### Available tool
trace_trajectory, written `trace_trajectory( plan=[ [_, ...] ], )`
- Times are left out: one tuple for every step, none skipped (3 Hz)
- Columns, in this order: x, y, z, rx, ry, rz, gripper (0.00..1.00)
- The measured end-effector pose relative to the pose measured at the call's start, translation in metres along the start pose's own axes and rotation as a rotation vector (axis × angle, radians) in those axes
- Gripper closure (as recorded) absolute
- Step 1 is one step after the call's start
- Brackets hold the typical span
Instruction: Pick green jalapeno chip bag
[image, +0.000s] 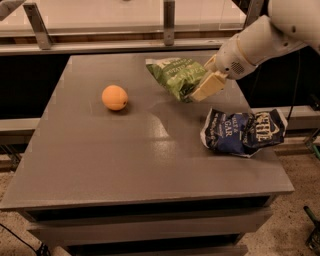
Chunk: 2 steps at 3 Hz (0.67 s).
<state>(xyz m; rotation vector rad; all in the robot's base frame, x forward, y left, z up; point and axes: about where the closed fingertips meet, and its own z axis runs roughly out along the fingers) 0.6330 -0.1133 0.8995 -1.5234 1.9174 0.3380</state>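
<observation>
The gripper (206, 86) is at the back right of the table (125, 165), w/ its pale fingers (210, 84) shut tight on the right end of the green jalapeno chip bag (174, 76). The bag sticks out to the left of the gripper, tilted. Can't tell if its low edge touches the table. The white arm (260, 42) goes up & right, out of the pic.

Just in front of the gripper, near the right edge, lies a dark blue bag (240, 131), all crumpled. An orange ball (114, 97) sits on the left, well apart from both bags.

The table is gray & flat, a bit shiny in the middle. Behind it runs a pale rail (100, 44) w/ metal posts (169, 20). The floor (300, 210) at the right is speckled.

Only one finger shows well; the other is hidden behind the bag. The posts are cut off at the top. The print on the green bag is too small to read.
</observation>
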Motion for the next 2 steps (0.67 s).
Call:
trace_trajectory(
  plan=[
    [-0.0202, 0.0257, -0.0343, -0.014, -0.041, -0.059, 1.00],
    [-0.0212, 0.0269, -0.0365, -0.014, -0.043, -0.063, 1.00]
  ],
)
